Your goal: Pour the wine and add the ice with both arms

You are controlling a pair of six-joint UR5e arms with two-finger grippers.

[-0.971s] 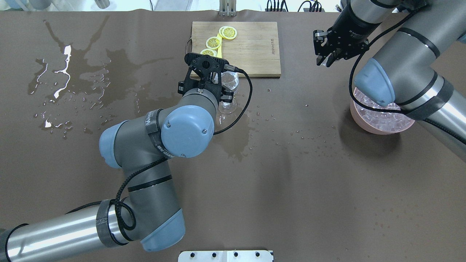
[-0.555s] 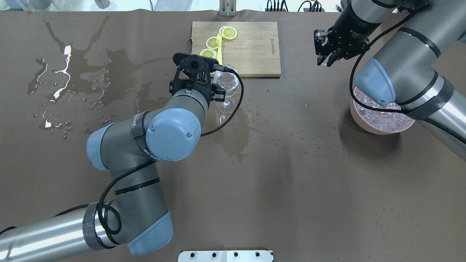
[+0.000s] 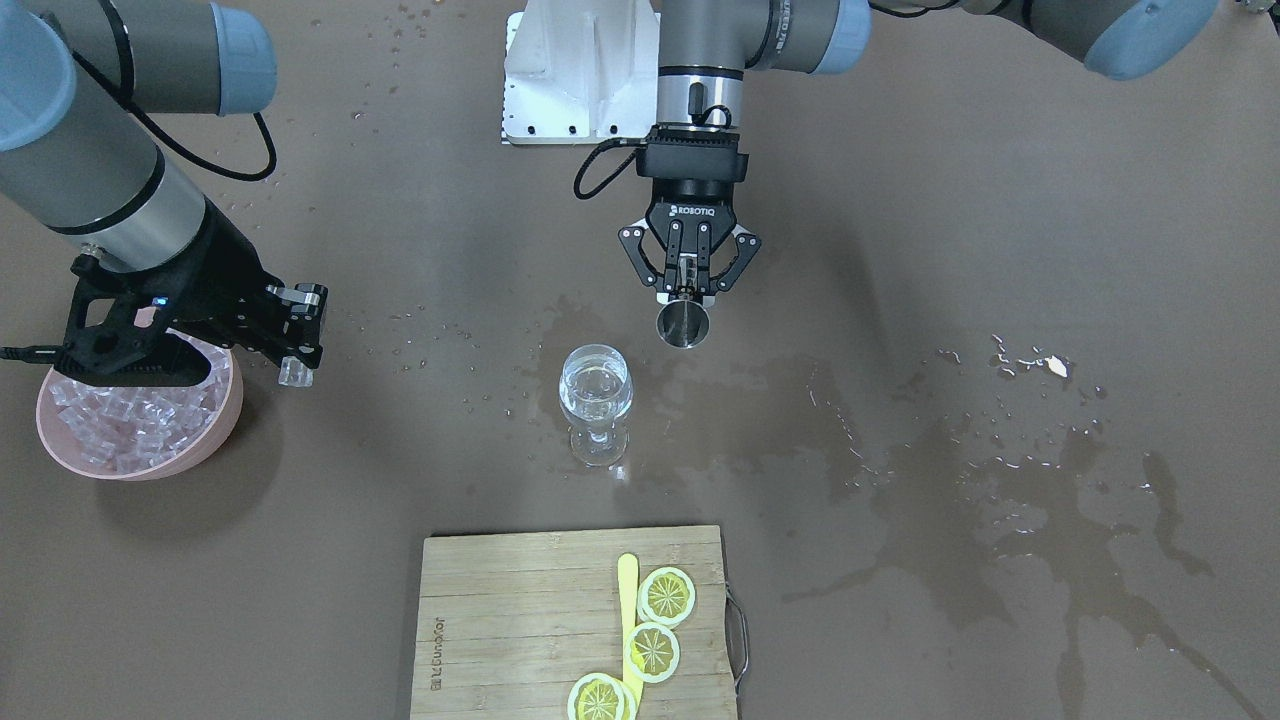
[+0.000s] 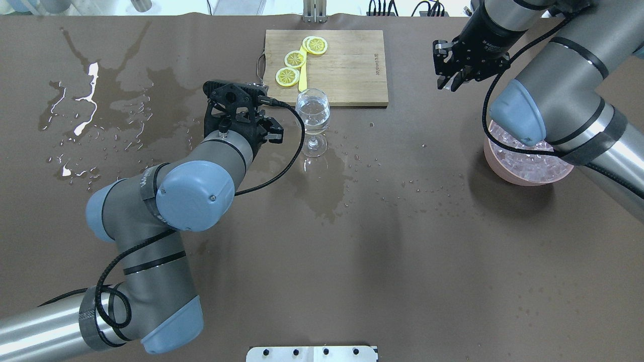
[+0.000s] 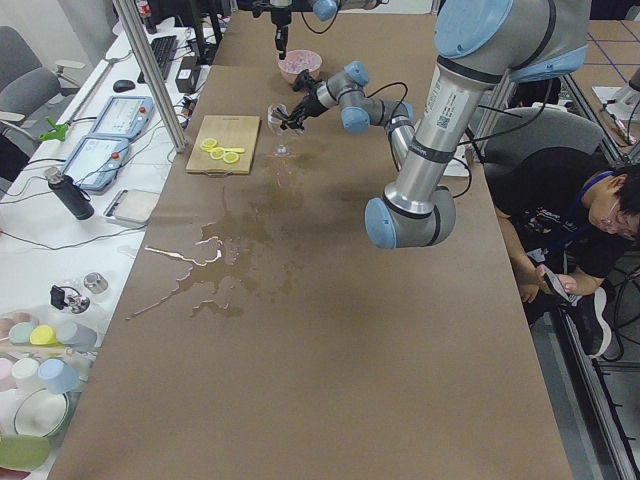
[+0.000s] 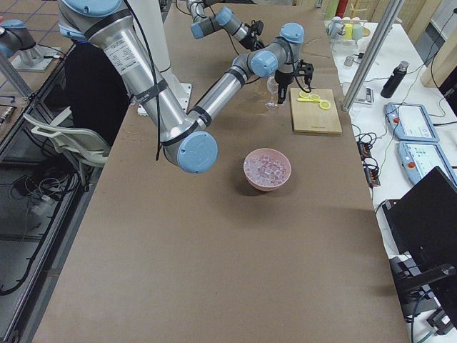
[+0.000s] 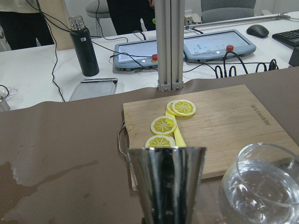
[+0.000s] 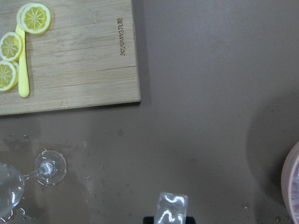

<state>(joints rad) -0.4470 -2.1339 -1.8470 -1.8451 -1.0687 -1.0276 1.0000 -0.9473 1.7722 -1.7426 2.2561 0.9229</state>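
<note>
My left claw (image 3: 687, 293) is clamped on the narrow end of a small steel cup (image 3: 685, 326). 1 s ago this claw sat right over the glass (image 4: 313, 114) & hid most of it. It's since slid off to my left, so it's now beside the glass, not touching, & the glass shows whole. The glass stands upright on the table (image 4: 402, 251) w/ the wine (image 3: 595, 388), a small clear measure, in its bowl. My right claw (image 3: 296, 356) is pinched shut on one ice cube (image 3: 291, 373), up over bare table betw. the board (image 4: 352, 70) & the pink bowl (image 3: 228, 415). It's hardly shifted vs 1 s ago. The rest of the ice (image 3: 130, 420) is heaped in that bowl on my right, partly under my right arm. Lemon slices (image 4: 294, 59) lie on the board just beyond the glass. Wet patches (image 4: 322, 191) lie around the glass foot, w/ more far off to my left.
</note>
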